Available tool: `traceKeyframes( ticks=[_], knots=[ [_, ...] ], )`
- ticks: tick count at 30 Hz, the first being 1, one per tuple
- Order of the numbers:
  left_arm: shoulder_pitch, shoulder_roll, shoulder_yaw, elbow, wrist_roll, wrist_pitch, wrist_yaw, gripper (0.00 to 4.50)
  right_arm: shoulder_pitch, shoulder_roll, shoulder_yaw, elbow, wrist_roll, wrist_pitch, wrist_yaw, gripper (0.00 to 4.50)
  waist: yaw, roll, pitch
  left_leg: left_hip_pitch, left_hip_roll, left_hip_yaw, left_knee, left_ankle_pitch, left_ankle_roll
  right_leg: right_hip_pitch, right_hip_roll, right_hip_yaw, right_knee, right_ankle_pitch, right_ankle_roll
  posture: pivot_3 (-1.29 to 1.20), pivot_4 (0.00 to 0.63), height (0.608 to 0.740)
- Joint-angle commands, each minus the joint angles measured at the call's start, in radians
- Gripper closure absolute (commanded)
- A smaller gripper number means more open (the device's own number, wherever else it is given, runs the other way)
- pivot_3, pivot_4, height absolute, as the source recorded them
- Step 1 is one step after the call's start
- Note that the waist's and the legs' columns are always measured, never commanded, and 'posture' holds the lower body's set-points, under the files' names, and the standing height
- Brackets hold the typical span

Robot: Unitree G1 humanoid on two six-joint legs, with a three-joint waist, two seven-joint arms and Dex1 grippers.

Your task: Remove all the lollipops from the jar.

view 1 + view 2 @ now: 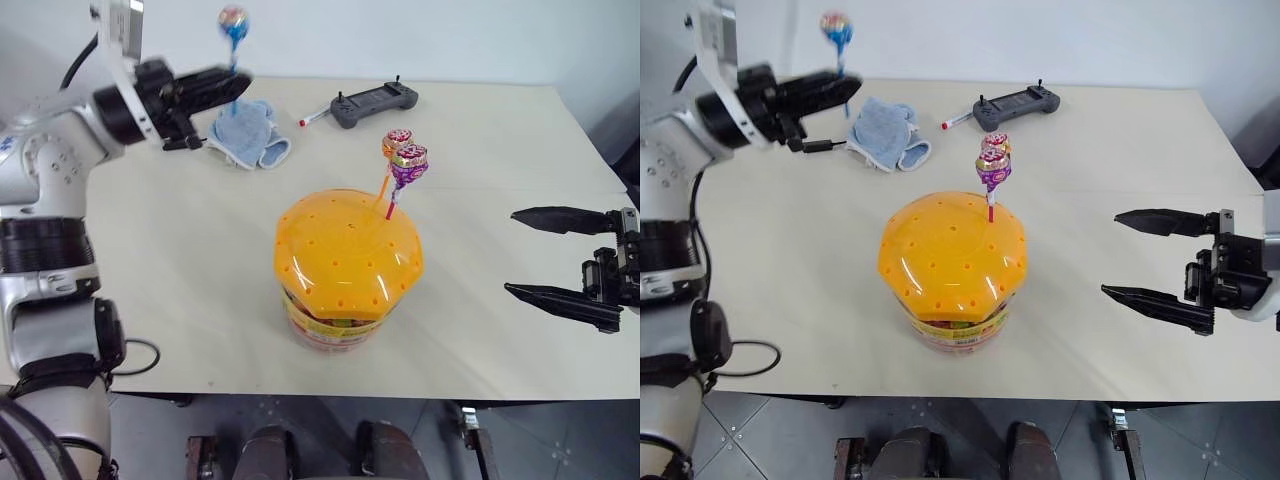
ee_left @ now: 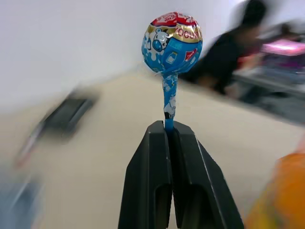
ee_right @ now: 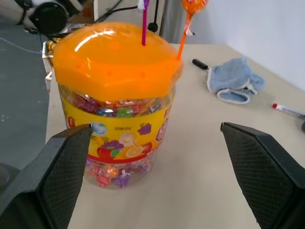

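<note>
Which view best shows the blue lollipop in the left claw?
The left wrist view: the blue lollipop is close, its stick pinched in the shut left claw. Both eye views show it small and far off, over the table's far left.

The jar (image 1: 348, 272) is standing mid-table (image 1: 180, 250), two lollipops (image 1: 403, 158) sticking from its lid; cloth (image 1: 250, 135), pen (image 1: 314, 117) and controller (image 1: 374, 103) are lying along the far edge.

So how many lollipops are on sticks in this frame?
3: a blue-stick lollipop in the shut left gripper; an orange-stick lollipop and a purple-wrapped lollipop stand in the jar lid.
</note>
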Motion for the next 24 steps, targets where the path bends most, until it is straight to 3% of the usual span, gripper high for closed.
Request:
traceKeyframes(
  ticks=[1,8,11,15,18,24],
  knots=[
    [0.107,0.073,0.001,-0.091,0.053,0.116,0.092,4.49,-0.043,-0.012,0.027,0.023,-0.022,-0.035,0.019,0.0,0.0,0.0,0.0,0.0,0.0,0.0,0.0,0.0,0.0,0.0,0.0,0.0,0.0,0.0,0.0,0.0,0.15,0.74],
    [0.283,0.162,-0.063,-0.092,0.166,0.28,0.206,4.49,-0.116,0.005,0.102,0.075,-0.053,-0.061,0.036,0.0,0.005,-0.003,0.001,-0.001,0.0,0.001,0.001,0.0,-0.001,0.0,0.0,-0.001,0.0,0.0,0.0,0.0,0.15,0.74],
    [0.294,0.205,-0.147,-0.025,0.248,0.337,0.252,4.49,-0.146,0.008,0.129,0.091,-0.063,-0.062,0.036,0.0,0.003,-0.003,0.001,0.0,0.0,0.001,0.0,0.0,-0.001,0.0,0.0,-0.001,0.0,0.0,0.0,0.0,0.15,0.74],
    [0.239,0.187,-0.151,0.078,0.299,0.37,0.31,4.49,-0.172,0.021,0.16,0.106,-0.078,-0.07,0.033,0.0,0.003,-0.003,0.001,0.0,0.0,0.002,0.0,0.0,-0.001,0.0,0.0,-0.001,0.0,0.0,0.0,0.0,0.15,0.74],
    [0.209,0.18,-0.152,0.101,0.297,0.415,0.304,3.81,-0.183,0.026,0.168,0.107,-0.081,-0.068,0.03,0.0,0.005,-0.004,0.001,0.0,0.0,0.002,0.0,-0.001,-0.001,0.0,0.0,-0.001,0.0,0.0,0.0,0.0,0.15,0.74],
    [0.197,0.22,-0.168,-0.005,0.27,0.466,0.251,1.86,-0.195,0.022,0.171,0.122,-0.083,-0.066,0.035,0.0,0.0,-0.004,0.001,0.0,0.0,0.002,0.0,0.0,-0.001,0.0,0.0,-0.001,0.0,0.0,0.0,0.0,0.15,0.74]
  ],
)
